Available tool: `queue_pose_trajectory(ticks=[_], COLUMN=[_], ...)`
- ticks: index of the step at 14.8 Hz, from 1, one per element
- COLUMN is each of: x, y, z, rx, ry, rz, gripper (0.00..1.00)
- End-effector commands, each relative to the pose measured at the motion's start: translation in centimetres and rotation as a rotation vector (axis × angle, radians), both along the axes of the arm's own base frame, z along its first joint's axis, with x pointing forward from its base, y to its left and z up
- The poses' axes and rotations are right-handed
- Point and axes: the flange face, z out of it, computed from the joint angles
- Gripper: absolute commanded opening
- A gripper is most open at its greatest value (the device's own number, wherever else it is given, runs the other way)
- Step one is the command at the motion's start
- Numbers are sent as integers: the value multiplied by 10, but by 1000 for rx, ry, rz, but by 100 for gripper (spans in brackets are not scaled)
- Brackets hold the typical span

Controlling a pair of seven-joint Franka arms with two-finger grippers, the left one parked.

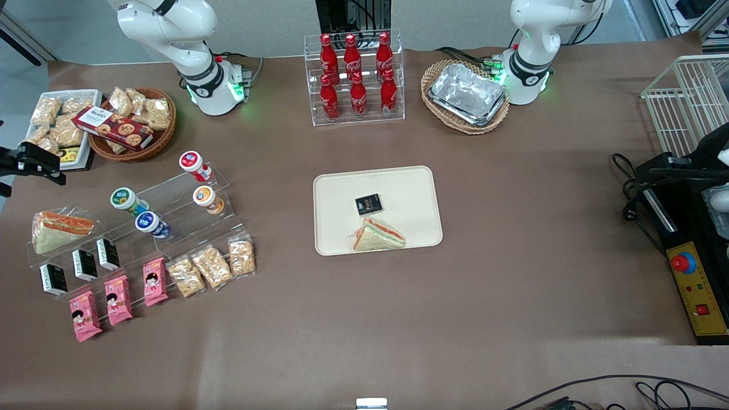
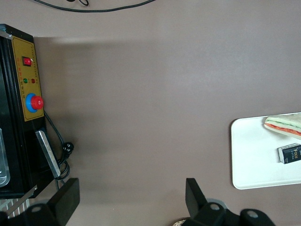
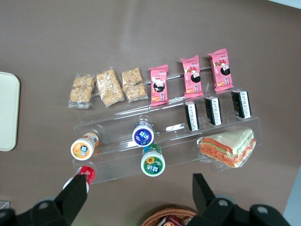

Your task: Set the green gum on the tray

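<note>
While the green gum [image 1: 124, 199] [image 3: 153, 162] sits on its clear stand, the spread, empty gripper [image 3: 141, 195] hangs above it, away from the tray [image 1: 424, 193].

Open hand [image 3: 141, 197] above green gum [image 3: 153, 162], clear shelf [image 3: 117, 136]

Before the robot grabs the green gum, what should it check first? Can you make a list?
1. Green gum in sight on the clear stand: ok.
2. Gripper open and empty, above the stand near the gum: ok.
3. Gripper down around the gum: not ok, it hangs well above it.
4. Room around the gum: ok, though the blue gum sits on the next step, so go carefully.
5. Free spot on the tray: ok, the sandwich and a dark packet leave bare space.
</note>
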Motion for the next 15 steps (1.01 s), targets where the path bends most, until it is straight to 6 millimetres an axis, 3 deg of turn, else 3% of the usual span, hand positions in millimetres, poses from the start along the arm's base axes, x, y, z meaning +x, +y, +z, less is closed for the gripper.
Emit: queue_pose_trajectory(ticks=[1, 7, 10, 15], x=[0, -2, -9, -44], y=[-1, -2, -17, -35], z=[4, 5, 5, -2], rx=[12, 14, 16, 39], ry=[-15, -10, 4, 35], rz=[24, 22, 40, 110], gripper=[100, 100, 100, 100])
